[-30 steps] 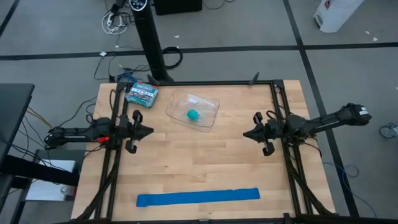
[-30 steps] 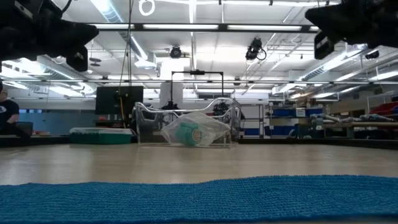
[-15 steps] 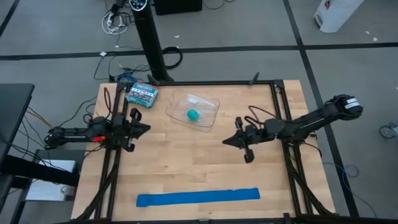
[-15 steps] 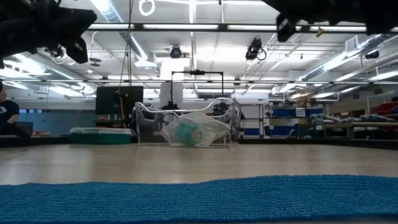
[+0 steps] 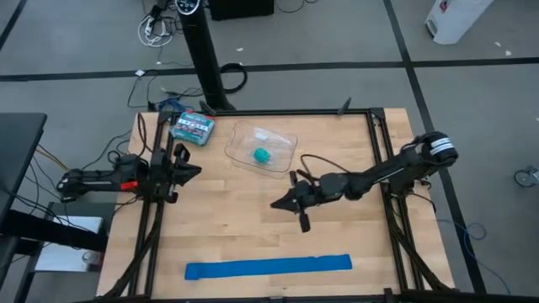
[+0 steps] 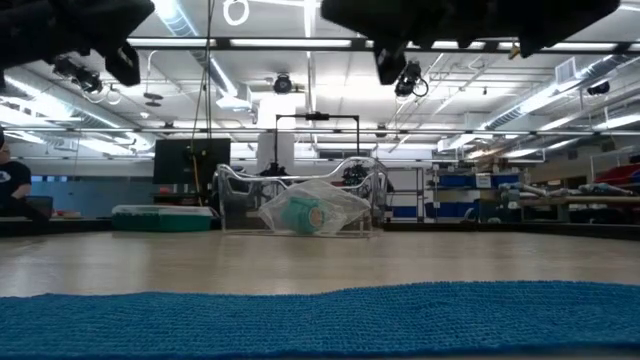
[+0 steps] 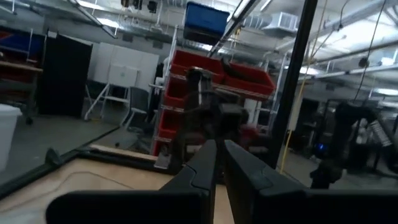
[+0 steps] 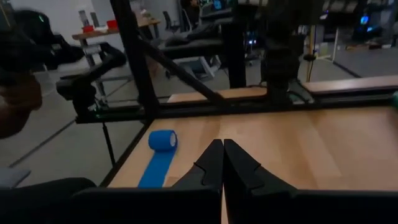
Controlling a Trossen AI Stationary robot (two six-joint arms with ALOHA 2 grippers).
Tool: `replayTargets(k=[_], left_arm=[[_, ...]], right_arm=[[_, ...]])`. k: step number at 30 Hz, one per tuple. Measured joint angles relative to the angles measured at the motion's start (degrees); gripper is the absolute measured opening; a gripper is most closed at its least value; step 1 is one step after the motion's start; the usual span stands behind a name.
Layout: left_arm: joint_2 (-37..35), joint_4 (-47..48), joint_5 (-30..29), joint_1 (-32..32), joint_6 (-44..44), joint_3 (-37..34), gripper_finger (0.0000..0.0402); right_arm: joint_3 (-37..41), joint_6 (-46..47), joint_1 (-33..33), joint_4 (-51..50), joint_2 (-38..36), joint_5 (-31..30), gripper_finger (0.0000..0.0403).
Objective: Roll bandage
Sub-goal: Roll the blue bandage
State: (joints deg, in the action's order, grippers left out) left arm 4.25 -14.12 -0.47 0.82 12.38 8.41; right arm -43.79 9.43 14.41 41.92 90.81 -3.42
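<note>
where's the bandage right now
In the high view the bandage lies flat along the table's near edge, below the right gripper and apart from it.

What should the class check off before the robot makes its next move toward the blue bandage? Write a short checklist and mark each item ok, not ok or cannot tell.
1. Bandage lies flat, near the table's front edge: ok.
2. Bandage's left end already rolled, as the right wrist view shows: ok.
3. Right gripper above mid-table, away from the bandage: ok.
4. Right gripper open for a grasp: not ok, shut.
5. Left gripper waits at the table's left side: ok.
6. Teal roll stays in its clear tray: ok.
</note>
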Motion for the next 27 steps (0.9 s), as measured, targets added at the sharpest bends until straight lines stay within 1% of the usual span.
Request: replayTargets(k=[3,8,12,16,19,22,27], left_arm=[[2.9,2.3,-0.1,0.0,-1.7,4.5,0.0037],[9.3,10.8,0.7,0.0,-3.5,14.2,0.0037],[14.4,14.0,4.8,0.0,-3.3,20.1,0.0037],[18.5,16.3,9.4,0.9,-3.4,23.5,0.0037],[20.9,16.7,10.6,3.2,-4.6,24.4,0.0037],[23.5,16.6,10.1,6.1,-6.0,25.0,0.0037],[29.6,15.7,6.0,11.0,-7.2,26.5,0.0037]], right_arm=[[-3.4,-0.1,1.0,-0.1,3.6,0.2,0.0001],[-10.0,-2.2,2.1,-2.0,8.6,2.4,0.0],[-14.5,-2.5,2.4,-5.9,10.8,2.8,0.0],[-18.6,-2.5,2.4,-11.5,11.4,2.8,0.0],[-20.2,-2.6,2.4,-14.1,11.4,2.8,0.0],[-20.7,-4.0,2.6,-14.3,11.3,2.8,0.0],[-20.7,-4.1,2.2,-14.4,11.3,2.9,0.0]])
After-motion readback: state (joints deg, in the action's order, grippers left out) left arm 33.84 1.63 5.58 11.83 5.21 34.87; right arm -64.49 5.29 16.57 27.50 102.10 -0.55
